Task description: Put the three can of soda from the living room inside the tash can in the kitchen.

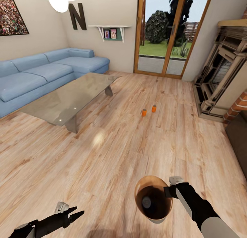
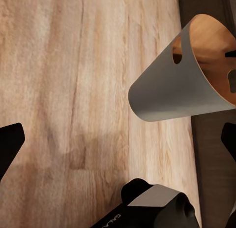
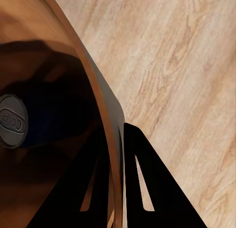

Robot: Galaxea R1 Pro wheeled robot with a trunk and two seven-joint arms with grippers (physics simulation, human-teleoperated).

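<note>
Currently the right end effector [image 1: 170,189] pinches the trash can's [image 1: 153,215] rim, seemingly one soda can [image 1: 146,202] inside; left end effector [image 1: 76,214] spread, empty.

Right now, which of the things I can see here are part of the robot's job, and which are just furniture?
Part of the job:
- two soda cans standing on the floor
- trash can, its rim pinched by the right gripper
- one can already inside it

Just there:
- blue sofa
- low table
- fireplace
- glass doors
- left gripper, open and holding nothing
</note>
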